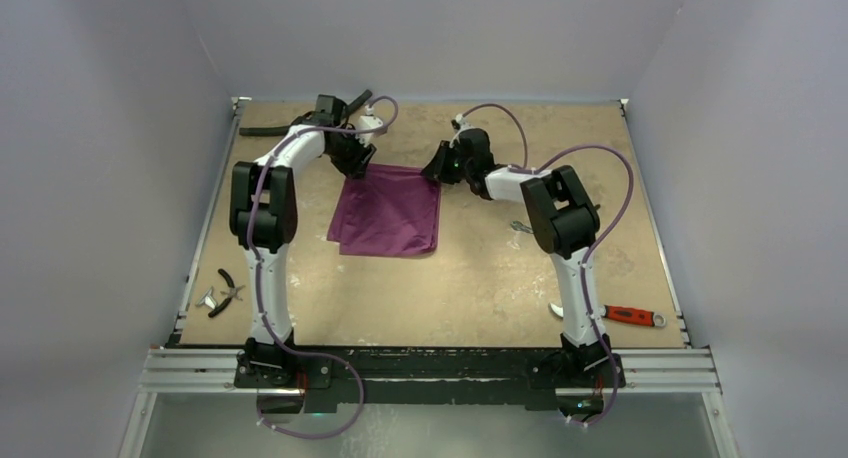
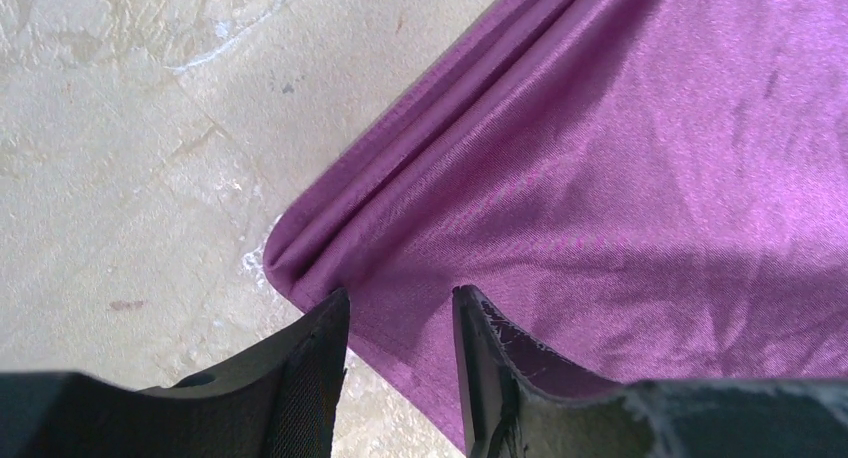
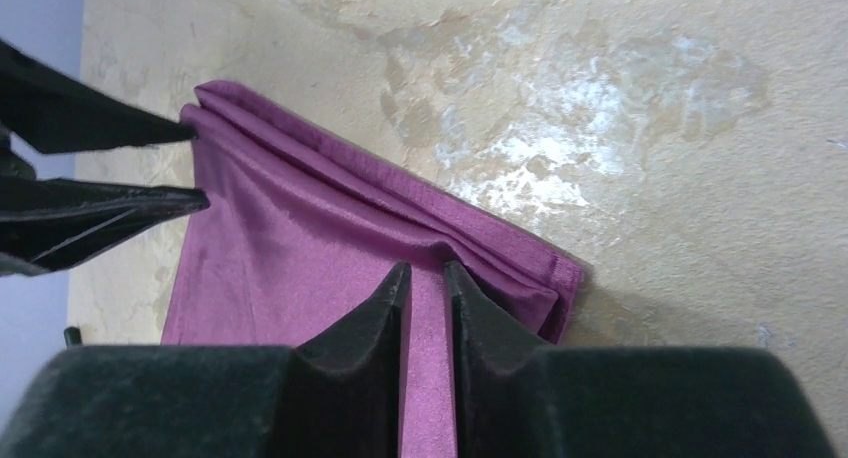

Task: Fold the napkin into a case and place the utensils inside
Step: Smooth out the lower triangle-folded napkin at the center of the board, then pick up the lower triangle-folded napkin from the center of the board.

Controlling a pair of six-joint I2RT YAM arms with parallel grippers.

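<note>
The napkin (image 1: 388, 213) lies mid-tabletop (image 1: 480, 278), left gripper (image 1: 358, 164) and right gripper (image 1: 437, 168) at its far corners; pliers (image 1: 228, 290) front-left, wrench (image 1: 632, 315) front-right.

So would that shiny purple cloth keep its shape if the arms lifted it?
Probably not: the thin plum-purple cloth napkin lies in soft folds and puckers between the right gripper's fingers, so likely floppy. Its sheen suggests it may slip.

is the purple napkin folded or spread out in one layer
Folded. The napkin shows several stacked cloth edges along one side in both wrist views.
</note>
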